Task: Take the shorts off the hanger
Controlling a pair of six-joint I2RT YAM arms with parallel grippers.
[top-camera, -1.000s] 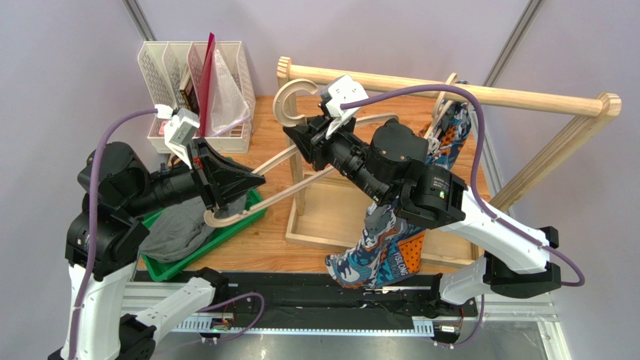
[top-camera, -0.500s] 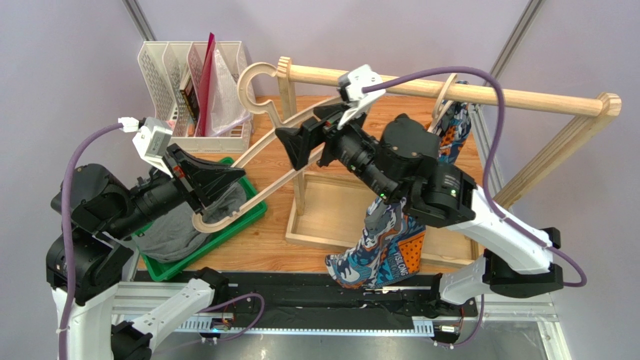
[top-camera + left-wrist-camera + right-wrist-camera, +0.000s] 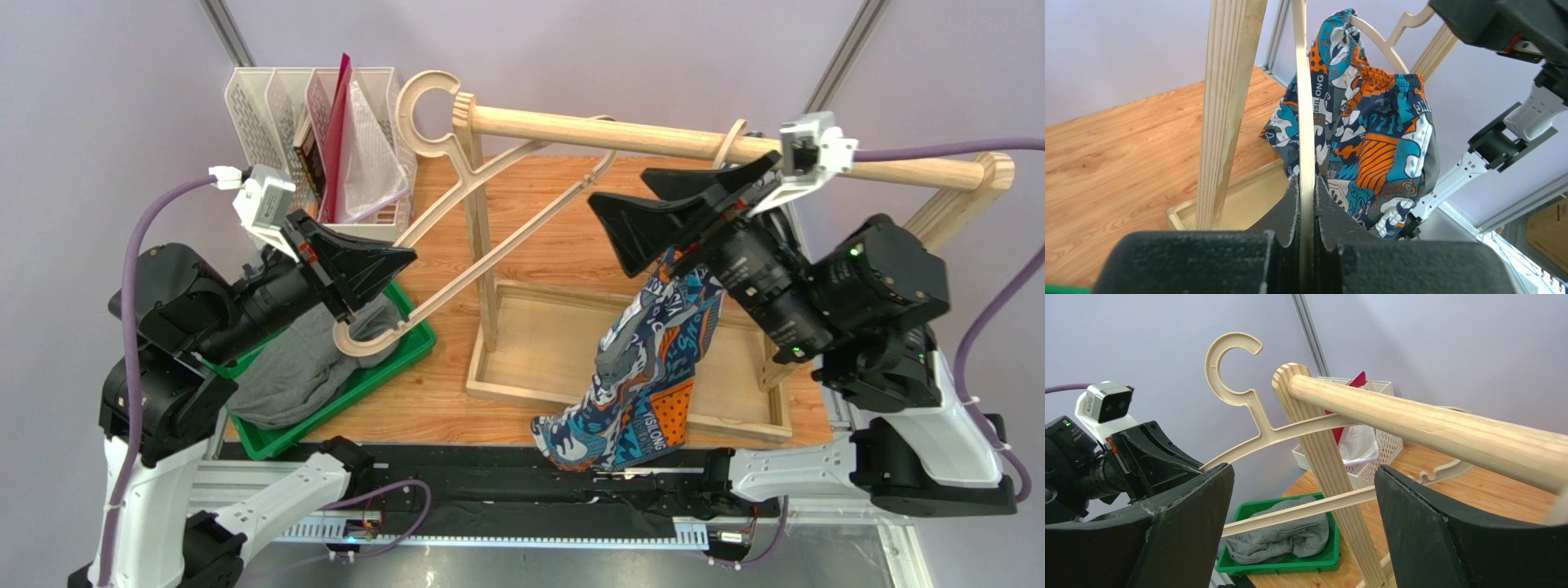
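Observation:
An empty wooden hanger [image 3: 456, 157] leans by the rack's left post, hook [image 3: 429, 104] uppermost. My left gripper [image 3: 390, 260] is shut on its lower left arm; the left wrist view shows the hanger [image 3: 1303, 92] edge-on, pinched at the gripper [image 3: 1306, 190]. The patterned shorts [image 3: 650, 355] hang from a second hanger [image 3: 734, 137] on the rail [image 3: 687, 139]. The grey shorts [image 3: 288, 374] lie in the green tray [image 3: 411, 355]. My right gripper [image 3: 622, 192] stands open and empty near the rail, apart from both hangers. Its wrist view shows the gripper [image 3: 1303, 471] wide, facing the hanger [image 3: 1241, 395] and grey shorts [image 3: 1281, 536].
The wooden rack has a left post [image 3: 478, 245] and a shallow base box [image 3: 540, 355]. A white file organiser [image 3: 319, 135] stands at the back left. The rail [image 3: 1425, 422] crosses just above my right fingers.
My right gripper has opened, let go of the empty hanger and drawn back to the right, up by the rail. The left gripper kept its hold and swung the hook up beside the left post.

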